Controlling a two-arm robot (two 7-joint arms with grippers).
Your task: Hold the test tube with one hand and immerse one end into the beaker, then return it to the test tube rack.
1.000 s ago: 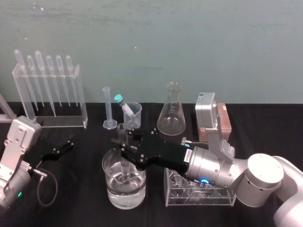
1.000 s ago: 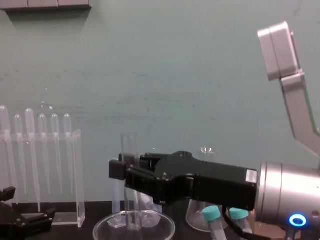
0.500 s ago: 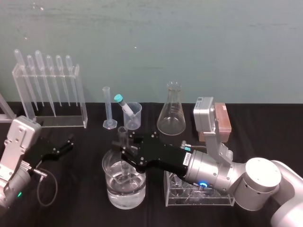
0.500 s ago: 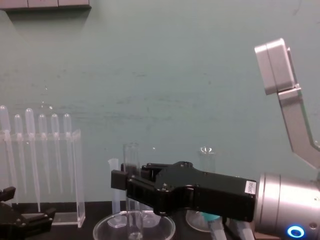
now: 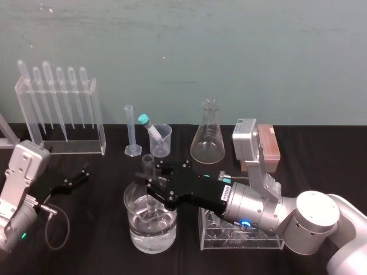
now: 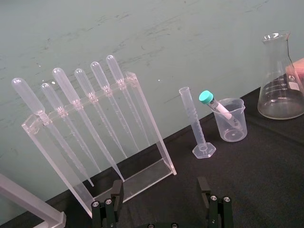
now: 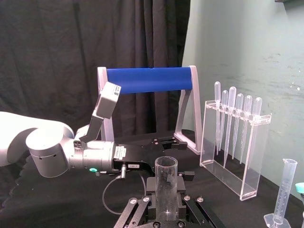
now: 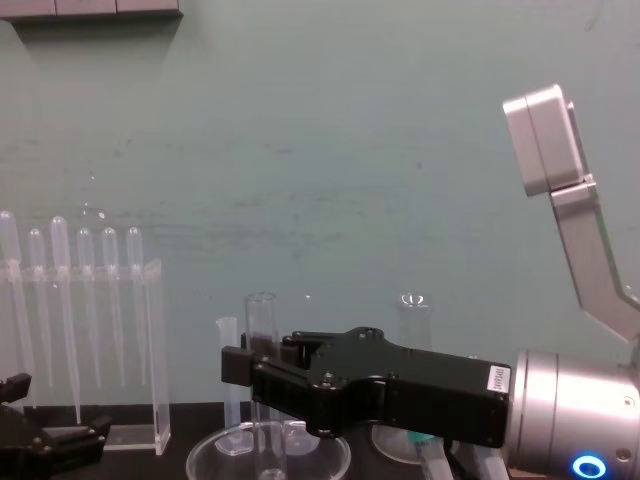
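Right hand (image 5: 150, 185) grips the tube (image 5: 148, 166), lower end dipped in the water dish (image 5: 131, 201) at 6 o'clock. We judge only the return to the rack (image 5: 241, 240) at 4 o'clock is left. Left hand (image 5: 77, 175) idles open at 8 o'clock.

Soft, even light leaves the wall (image 5: 229, 51) bright and the black table (image 5: 321, 154) dull, with faint shadows and small glints on the tube (image 7: 166, 190) and flask (image 5: 207, 137).
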